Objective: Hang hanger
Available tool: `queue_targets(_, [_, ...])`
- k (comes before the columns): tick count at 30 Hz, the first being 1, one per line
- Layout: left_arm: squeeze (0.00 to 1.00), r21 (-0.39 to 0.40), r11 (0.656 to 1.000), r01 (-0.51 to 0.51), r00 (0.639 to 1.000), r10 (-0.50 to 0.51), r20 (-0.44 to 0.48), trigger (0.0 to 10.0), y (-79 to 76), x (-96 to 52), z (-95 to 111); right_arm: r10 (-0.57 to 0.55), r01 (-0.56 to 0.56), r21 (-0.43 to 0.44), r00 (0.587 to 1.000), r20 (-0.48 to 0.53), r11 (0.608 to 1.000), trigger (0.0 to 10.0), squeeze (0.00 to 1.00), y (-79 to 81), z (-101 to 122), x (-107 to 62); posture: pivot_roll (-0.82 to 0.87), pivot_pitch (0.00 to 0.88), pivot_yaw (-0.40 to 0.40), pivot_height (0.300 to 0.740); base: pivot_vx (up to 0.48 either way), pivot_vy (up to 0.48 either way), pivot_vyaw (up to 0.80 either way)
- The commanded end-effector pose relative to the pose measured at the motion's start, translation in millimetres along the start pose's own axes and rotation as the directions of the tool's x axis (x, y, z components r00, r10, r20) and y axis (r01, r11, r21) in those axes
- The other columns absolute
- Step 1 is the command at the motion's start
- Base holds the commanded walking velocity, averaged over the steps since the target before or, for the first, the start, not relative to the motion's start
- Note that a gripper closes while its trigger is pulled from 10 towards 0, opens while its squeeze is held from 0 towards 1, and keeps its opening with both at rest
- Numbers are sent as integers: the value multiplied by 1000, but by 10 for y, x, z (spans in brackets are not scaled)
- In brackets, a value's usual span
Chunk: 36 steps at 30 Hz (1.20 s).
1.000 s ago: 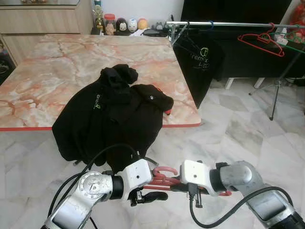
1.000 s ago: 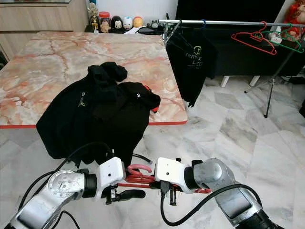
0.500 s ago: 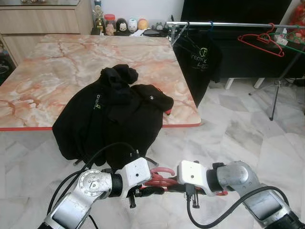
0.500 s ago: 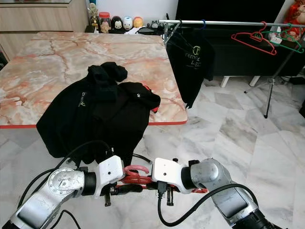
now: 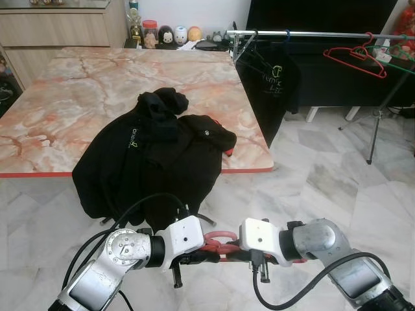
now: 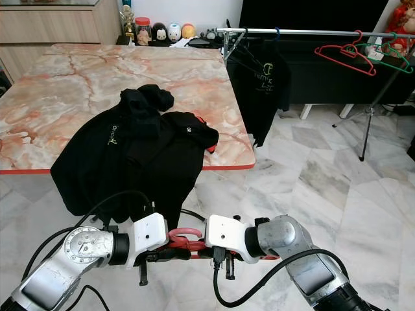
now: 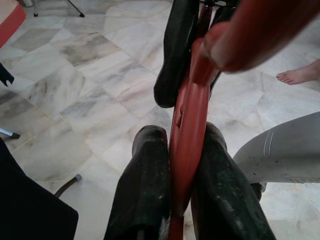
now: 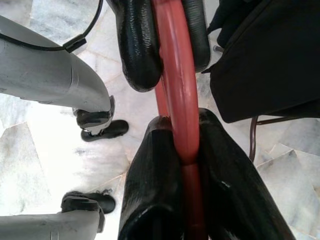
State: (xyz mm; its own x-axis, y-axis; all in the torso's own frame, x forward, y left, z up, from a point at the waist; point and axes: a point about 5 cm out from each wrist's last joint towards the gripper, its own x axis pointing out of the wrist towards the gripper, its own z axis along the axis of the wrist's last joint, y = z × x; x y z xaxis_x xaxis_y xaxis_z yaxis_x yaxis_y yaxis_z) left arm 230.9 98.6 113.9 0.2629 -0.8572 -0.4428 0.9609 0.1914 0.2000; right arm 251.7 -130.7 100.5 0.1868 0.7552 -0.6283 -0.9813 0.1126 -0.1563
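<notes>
A red hanger is held low in front of me, over the floor, between both grippers. In the left wrist view my left gripper is shut on its red bar. In the right wrist view my right gripper is shut on the same red hanger from the opposite side, the two pairs of fingers almost tip to tip. A metal clothes rail runs across the far right, with a black T-shirt hanging on it.
A marble table stands ahead with a heap of black garments draped over its near edge. A red hanger and a green hanger hang further along the rail. A person's bare foot is on the floor.
The left gripper's fingers have shut on the hanger. The right gripper has drifted a little left with it. The hanging black T-shirt has swayed.
</notes>
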Motion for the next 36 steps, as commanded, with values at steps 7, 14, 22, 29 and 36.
queue_targets(7, [0, -20, 1000, 4, 1000, -4, -30, 0, -19, 4, -46, -64, 64, -2, 997, 42, 998, 10000, 1000, -119, 84, -67, 59, 0, -75, 740, 0, 0, 0])
queue_targets(14, [0, 12, 1000, -8, 994, 9, -106, 0, 46, -136, -131, -3, 3, -11, 999, 36, 1000, 10000, 1000, -61, 71, -81, 65, 0, -78, 740, 0, 0, 0])
queue_targets(22, [0, 77, 996, -37, 975, 53, -215, 0, 158, -321, -230, -24, 23, -23, 1000, -18, 999, 10000, 1000, -132, 2, -156, 67, 0, -81, 740, 0, 0, 0])
queue_targets(29, [0, 82, 979, -186, 929, 202, -309, 0, 329, -593, -450, -298, 303, 44, 949, -100, 952, 10000, 1000, -459, -209, -339, 67, 0, -81, 740, 0, 0, 0])
queue_targets(36, [0, 6, 924, -383, 817, 341, -465, 0, 334, -785, -1027, -670, 763, 293, 646, -365, 576, 10000, 0, -779, -710, -520, 66, 0, -71, 740, 0, 0, 0])
